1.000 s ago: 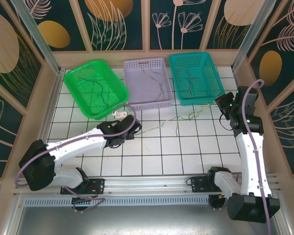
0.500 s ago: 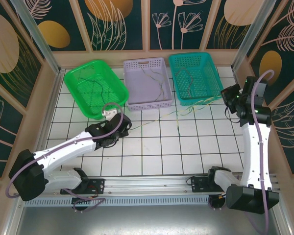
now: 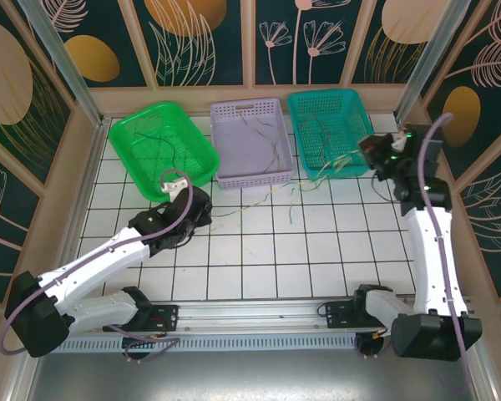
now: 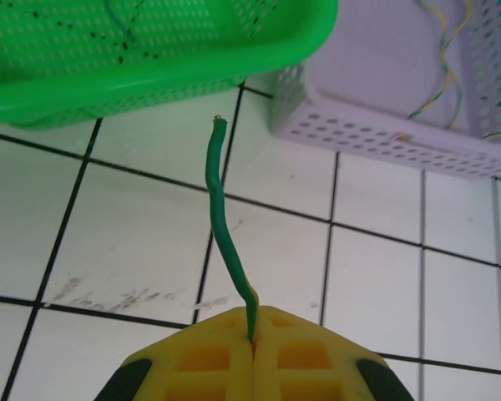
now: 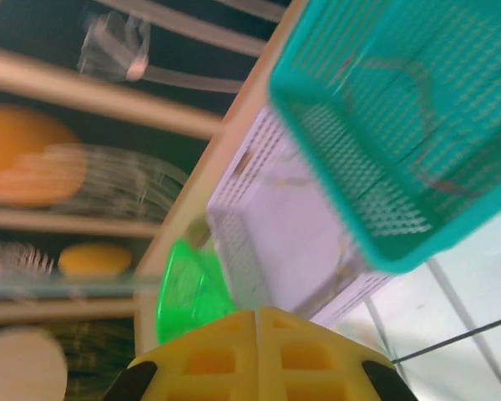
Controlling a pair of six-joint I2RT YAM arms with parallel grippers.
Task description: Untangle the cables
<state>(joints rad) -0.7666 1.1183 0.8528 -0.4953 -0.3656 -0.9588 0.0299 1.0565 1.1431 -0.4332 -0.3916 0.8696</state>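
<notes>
While strung across the tiles at mid-frame in top view, reads as one loose skein: cables (image 3: pixel 297 196), yellow and green strands, from left gripper (image 3: pixel 202 205) at centre left up to right gripper (image 3: pixel 366 150) by the lower right corner of the teal basket (image 3: pixel 321 92). Noted more strands lying in the green basket (image 3: pixel 142 114), the lilac basket (image 3: pixel 246 104) and the teal one. Left wrist view: fingers (image 4: pixel 209 359) pressed together at bottom centre, pinching one green wire (image 4: pixel 220 225) near its end, free tip up toward the green basket's rim. Right wrist view, blurred: fingers (image 5: pixel 209 359) pressed together at bottom centre; no strand made out between them, yet traced in top view right up to the tips, so probably pinched. Judged very light, limp and hair-thin, with slick insulation; keeps a kink, gives nothing to push against, so pull only. Likely to slide out of a flat pinch or snag on basket mesh. Best taken near an end, clear of the crossing at mid-frame, one strand per pinch; no hard tugs on a knot.
</notes>
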